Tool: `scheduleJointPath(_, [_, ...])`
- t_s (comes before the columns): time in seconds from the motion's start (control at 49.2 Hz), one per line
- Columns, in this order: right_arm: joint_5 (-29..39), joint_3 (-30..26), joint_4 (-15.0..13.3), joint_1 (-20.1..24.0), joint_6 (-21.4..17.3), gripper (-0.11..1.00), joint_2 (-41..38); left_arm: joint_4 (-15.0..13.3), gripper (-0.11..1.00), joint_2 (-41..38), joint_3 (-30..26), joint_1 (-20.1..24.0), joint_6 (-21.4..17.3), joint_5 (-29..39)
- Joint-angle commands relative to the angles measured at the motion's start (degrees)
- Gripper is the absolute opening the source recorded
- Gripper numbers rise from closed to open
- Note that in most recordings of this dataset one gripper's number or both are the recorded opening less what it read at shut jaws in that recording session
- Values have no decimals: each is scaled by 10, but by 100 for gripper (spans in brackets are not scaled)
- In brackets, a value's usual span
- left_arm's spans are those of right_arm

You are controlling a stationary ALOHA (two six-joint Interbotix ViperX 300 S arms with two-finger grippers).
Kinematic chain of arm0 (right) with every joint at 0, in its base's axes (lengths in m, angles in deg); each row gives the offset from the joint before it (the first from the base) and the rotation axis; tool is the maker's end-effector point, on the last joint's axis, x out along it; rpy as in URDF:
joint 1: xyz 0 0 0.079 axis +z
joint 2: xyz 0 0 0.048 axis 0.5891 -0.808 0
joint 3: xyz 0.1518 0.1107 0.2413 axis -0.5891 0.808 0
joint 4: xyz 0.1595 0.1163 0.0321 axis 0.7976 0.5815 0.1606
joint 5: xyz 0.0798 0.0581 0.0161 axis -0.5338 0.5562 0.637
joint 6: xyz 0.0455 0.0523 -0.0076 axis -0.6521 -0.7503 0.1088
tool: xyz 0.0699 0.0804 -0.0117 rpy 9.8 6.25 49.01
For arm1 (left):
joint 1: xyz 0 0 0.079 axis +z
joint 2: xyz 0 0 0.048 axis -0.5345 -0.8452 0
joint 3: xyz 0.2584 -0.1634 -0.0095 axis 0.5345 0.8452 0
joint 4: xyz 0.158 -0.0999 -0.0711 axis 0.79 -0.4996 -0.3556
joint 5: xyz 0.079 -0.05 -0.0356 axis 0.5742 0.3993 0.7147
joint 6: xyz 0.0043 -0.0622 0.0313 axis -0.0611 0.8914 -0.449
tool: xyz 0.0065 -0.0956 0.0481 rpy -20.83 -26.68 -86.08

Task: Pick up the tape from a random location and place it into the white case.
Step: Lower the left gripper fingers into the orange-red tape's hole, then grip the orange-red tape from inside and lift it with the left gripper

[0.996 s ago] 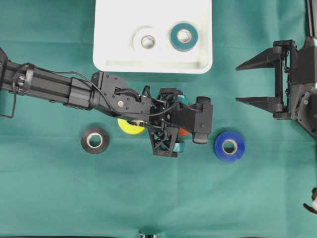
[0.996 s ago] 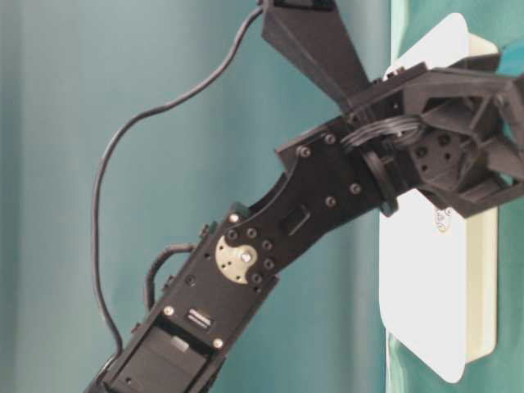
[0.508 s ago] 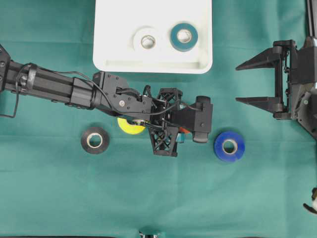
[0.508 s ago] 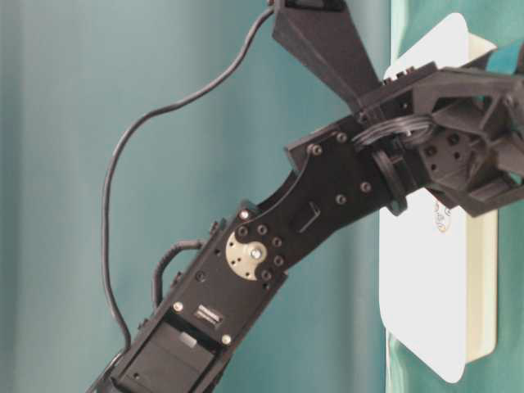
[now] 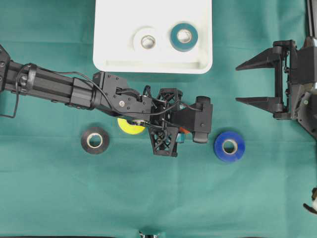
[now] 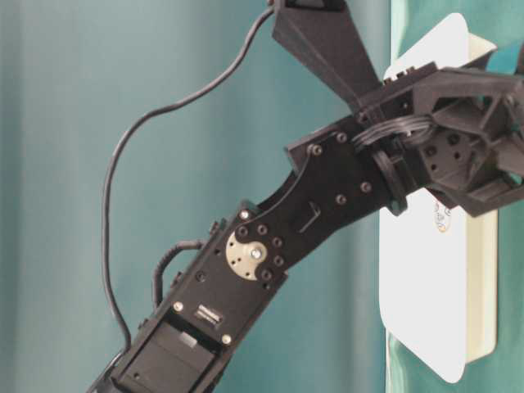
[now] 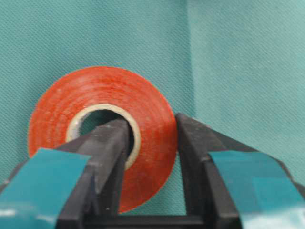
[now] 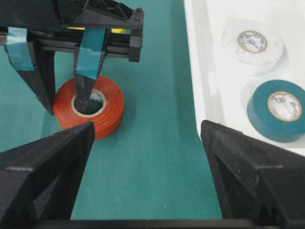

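Left pincer is clamped on the red tape, one finger through its core, on the green worktop below the white case. Right pincer gapes wide, holding nothing.

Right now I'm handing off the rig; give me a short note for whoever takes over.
Left hand: shut on the red tape, one finger through its core, one outside; the roll sits on the green cloth.
Right hand: open, holding nothing, parked at the right.
Done: white tape and teal tape lie in the white case.
Left: lift the red tape into the case; yellow tape, black tape and blue tape lie on the cloth.
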Motion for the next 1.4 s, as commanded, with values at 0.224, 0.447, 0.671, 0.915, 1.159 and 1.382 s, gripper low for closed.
scheduleJointPath(0.224, [-6, -16, -1, -1, 1, 85, -3, 0, 26, 20, -4, -9, 1, 3])
scheduleJointPath(0.447, [-6, -16, -1, -1, 1, 85, -3, -1, 26, 51, -4, -12, 1, 10])
scheduleJointPath(0.671, [-5, -17, -1, -1, 1, 85, -3, 0, 26, 95, -5, -8, -2, 43])
scheduleJointPath(0.915, [-5, -17, -1, -1, 1, 85, -3, 0, 26, 161, -7, 0, -5, 88])
scheduleJointPath(1.159, [-5, -18, -1, -1, 1, 85, -3, 3, 26, 219, -10, 11, -11, 112])
scheduleJointPath(1.382, [-4, -18, -1, -1, 1, 85, -3, 4, 26, 251, -33, 15, -15, 150])
